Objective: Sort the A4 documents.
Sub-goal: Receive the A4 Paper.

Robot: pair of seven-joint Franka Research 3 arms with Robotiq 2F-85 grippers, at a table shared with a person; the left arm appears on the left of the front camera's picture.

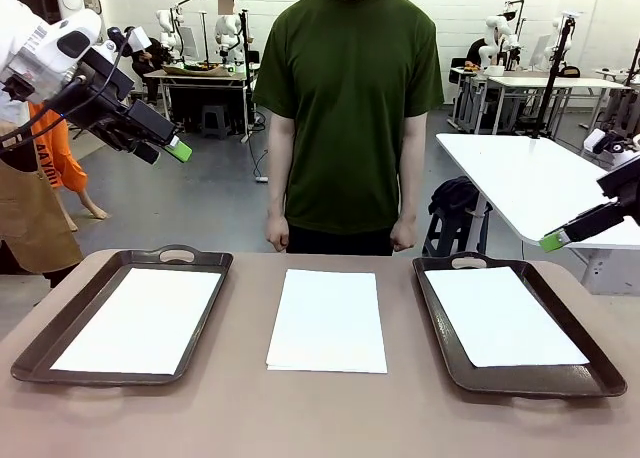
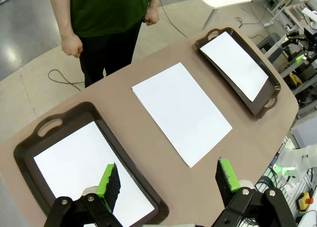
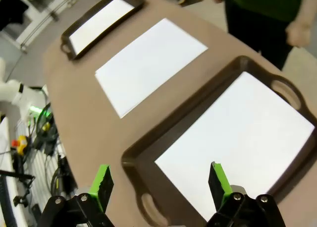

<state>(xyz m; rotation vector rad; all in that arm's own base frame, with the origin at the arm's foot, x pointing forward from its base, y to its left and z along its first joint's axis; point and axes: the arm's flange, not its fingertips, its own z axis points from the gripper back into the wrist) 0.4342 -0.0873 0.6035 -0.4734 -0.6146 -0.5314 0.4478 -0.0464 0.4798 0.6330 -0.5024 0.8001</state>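
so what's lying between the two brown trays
White paper, flat on the table, touching neither the left tray nor the right tray. The front view shows it plainly.

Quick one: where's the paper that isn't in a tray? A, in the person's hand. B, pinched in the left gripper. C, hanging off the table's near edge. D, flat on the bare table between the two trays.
D: the loose paper lies flat on the table, between the left tray and the right tray, with nothing touching it.
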